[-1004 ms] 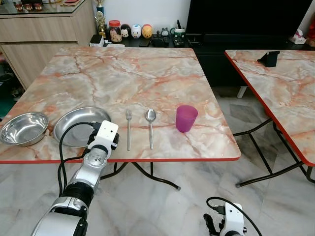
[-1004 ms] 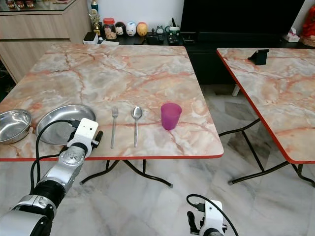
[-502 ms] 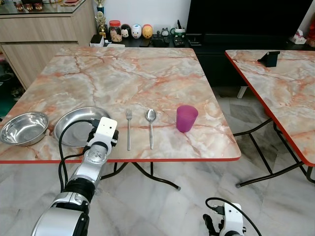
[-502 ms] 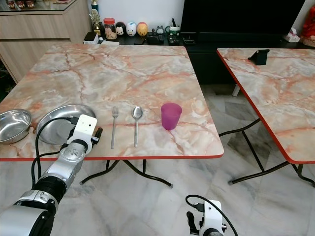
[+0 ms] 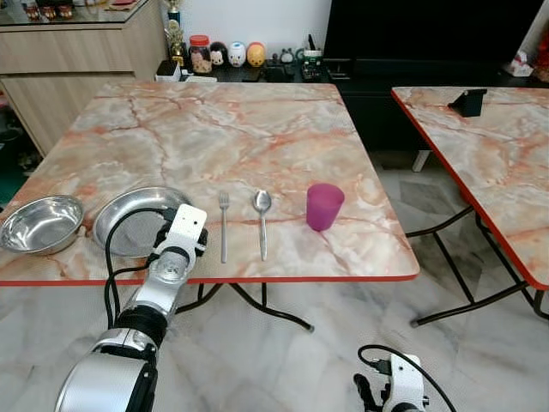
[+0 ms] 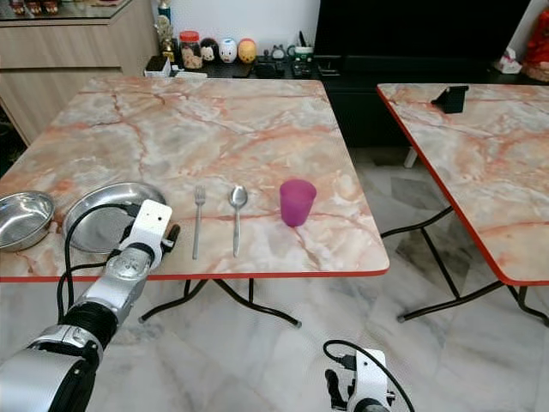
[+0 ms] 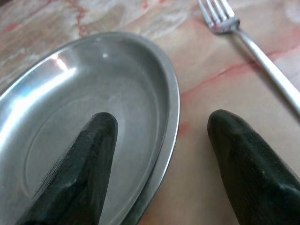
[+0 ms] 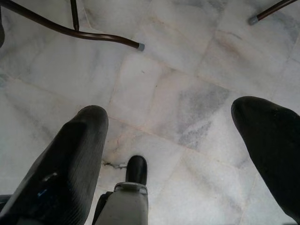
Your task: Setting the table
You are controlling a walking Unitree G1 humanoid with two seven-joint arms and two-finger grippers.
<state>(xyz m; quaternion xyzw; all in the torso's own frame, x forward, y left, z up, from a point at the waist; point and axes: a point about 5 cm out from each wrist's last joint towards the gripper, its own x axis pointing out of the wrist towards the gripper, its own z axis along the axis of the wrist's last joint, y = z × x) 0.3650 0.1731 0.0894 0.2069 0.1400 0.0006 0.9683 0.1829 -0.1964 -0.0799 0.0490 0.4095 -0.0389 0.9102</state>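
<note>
At lower left our left tool (image 7: pixel 161 164), fingers apart, straddles the rim of the steel plate (image 5: pixel 129 216) on the worktop (image 5: pixel 232 137); stiff, slick metal, best pinched at that thin rim. We count one plate, one bowl (image 5: pixel 41 223), one fork (image 5: pixel 223 225), one spoon (image 5: pixel 262 221), one cup (image 5: pixel 325 206).

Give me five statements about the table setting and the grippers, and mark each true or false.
1. The left gripper is open, one finger over the plate, the other outside its rim. True.
2. The cup lies tipped over. False: it stands upright.
3. The fork lies between the plate and the spoon. True.
4. The bowl sits between spoon and cup. False: it sits at the table's left end, beside the plate.
5. The right gripper holds the spoon. False: it hangs open above the floor.
</note>
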